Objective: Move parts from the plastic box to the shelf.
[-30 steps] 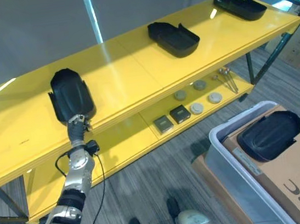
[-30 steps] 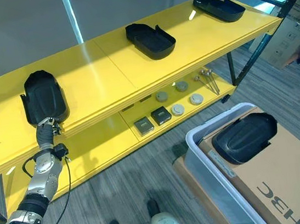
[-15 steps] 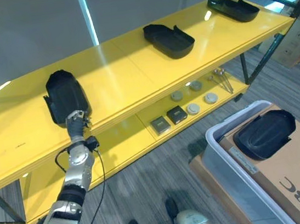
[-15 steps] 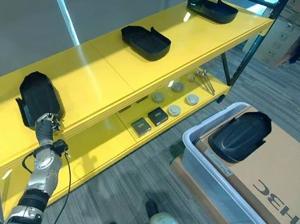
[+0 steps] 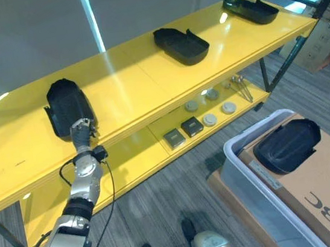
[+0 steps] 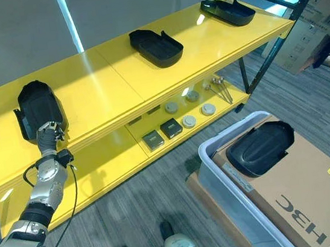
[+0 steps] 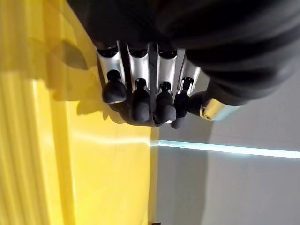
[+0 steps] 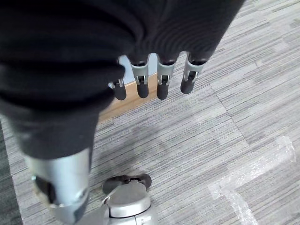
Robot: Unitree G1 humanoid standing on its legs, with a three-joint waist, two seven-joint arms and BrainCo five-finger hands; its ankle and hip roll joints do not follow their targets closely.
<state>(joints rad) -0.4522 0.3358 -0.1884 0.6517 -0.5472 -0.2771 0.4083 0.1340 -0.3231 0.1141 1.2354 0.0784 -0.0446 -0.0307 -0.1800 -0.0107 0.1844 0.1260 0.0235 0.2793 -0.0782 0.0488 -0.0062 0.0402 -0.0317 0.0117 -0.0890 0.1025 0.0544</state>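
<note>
Left hand at the near end of a black part on the shelf's top board

I see my left hand (image 5: 81, 132) at the near end of the black moulded part (image 5: 65, 106), which lies on the yellow shelf (image 5: 124, 89) close to its front edge; whether the fingers (image 7: 140, 101) touch it I cannot tell, though the wrist view shows them curled at its edge. My worry: drawing the hand back carelessly could drag the part off the edge. Two more parts (image 5: 180, 37) (image 5: 251, 9) sit further along. One part (image 5: 286, 146) waits on cardboard in the plastic box (image 5: 253, 191). My right hand (image 8: 154, 77) hangs over the carpet, fingers loosely straight, empty.
</note>
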